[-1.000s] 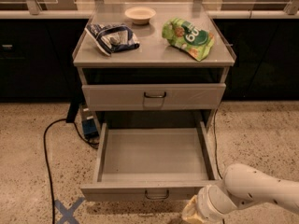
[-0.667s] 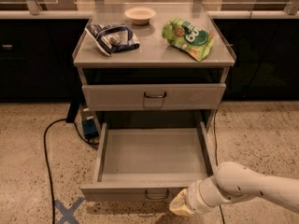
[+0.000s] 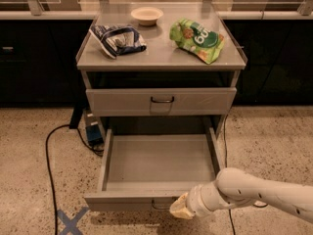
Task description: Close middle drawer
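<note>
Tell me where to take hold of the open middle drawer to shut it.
Take the middle drawer by its low front panel, at the small centre handle, coming from the front: it is pulled far out toward the camera. The gripper sits at the panel, beside that handle.

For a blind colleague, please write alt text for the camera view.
The middle drawer of a grey cabinet stands pulled out; the gripper is at its front panel. A blue bag, green bag and bowl lie on top.
</note>
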